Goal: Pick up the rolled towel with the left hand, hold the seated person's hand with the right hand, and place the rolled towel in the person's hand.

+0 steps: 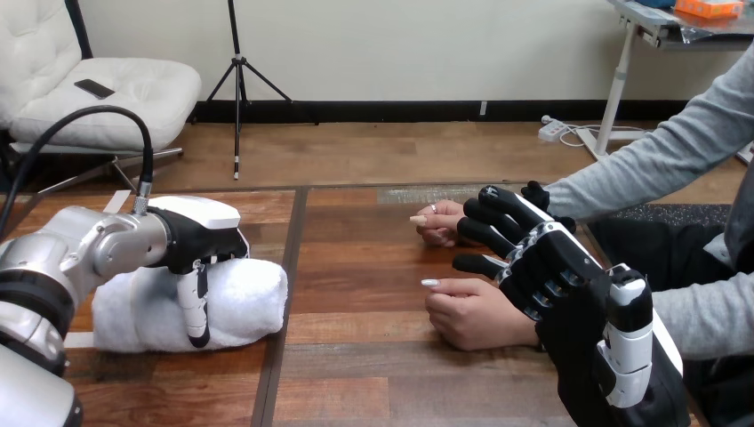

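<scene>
Lower right, the robot's right hand [569, 267], black with glossy white shells, reaches over the wooden plank table [373, 356] well above the person's nearer hand [476, 313], a loose fist on the wood; whether it grips anything I cannot tell. At the left, the fluffy white rolled towel [240, 302] lies on the table, the left hand [200, 233] clamped over it, thumb down its near face. Right of centre, the person's farther hand [437, 224] rests beyond the nearer one

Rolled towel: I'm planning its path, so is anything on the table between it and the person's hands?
Nothing visible does. Bare table lies between the rolled towel, under the left hand, and the person's hands. The right hand is at their other side, off that path.
</scene>
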Controlling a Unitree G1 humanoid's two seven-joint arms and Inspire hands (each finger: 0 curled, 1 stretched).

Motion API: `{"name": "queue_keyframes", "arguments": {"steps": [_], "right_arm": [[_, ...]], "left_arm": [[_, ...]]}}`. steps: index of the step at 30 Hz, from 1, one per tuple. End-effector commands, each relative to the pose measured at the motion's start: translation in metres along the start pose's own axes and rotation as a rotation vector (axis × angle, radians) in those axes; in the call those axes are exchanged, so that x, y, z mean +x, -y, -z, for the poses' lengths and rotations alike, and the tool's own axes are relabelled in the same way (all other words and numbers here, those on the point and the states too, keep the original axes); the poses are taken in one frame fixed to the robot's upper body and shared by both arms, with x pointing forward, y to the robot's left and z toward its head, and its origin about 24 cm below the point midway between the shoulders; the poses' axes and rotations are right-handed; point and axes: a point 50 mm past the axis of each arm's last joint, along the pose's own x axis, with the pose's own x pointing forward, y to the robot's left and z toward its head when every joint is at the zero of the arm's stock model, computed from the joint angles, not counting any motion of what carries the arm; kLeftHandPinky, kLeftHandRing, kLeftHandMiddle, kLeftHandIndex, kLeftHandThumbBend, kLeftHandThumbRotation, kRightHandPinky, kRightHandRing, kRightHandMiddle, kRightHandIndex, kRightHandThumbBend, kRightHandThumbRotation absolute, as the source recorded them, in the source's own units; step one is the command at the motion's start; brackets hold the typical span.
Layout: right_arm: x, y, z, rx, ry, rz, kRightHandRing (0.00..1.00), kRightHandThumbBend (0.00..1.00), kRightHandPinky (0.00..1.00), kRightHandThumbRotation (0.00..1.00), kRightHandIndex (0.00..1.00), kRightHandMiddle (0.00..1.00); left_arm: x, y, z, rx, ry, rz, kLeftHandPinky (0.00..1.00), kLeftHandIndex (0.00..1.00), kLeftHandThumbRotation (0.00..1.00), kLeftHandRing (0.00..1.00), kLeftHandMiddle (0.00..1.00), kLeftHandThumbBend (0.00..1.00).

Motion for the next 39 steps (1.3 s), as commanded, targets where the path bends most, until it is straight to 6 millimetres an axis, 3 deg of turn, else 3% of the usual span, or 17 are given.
{"name": "queue_keyframes", "arguments": {"steps": [1, 20, 39], "right_arm": [[0.0135, 0.0007, -0.0168, -0.044, 0.102, -0.029, 0.88, 0.77, 0.80, 1.00, 0.87, 0.89], [0.0144, -0.0003, -0.0170, -0.042, 0.110, -0.029, 0.89, 0.75, 0.80, 1.00, 0.88, 0.89], [0.0123, -0.0013, -0.0150, -0.043, 0.100, -0.027, 0.90, 0.76, 0.80, 1.00, 0.88, 0.90]], "left_arm": [[0.0008, -0.0096, -0.0068, -0.015, 0.030, -0.037, 0.43, 0.61, 0.00, 0.49, 0.57, 0.94], [-0.0017, -0.0082, -0.0053, -0.024, 0.055, -0.089, 0.38, 0.45, 0.00, 0.45, 0.49, 0.75], [-0.0050, -0.0100, -0.0031, -0.062, 0.070, -0.153, 0.33, 0.45, 0.00, 0.39, 0.45, 0.75]]}}
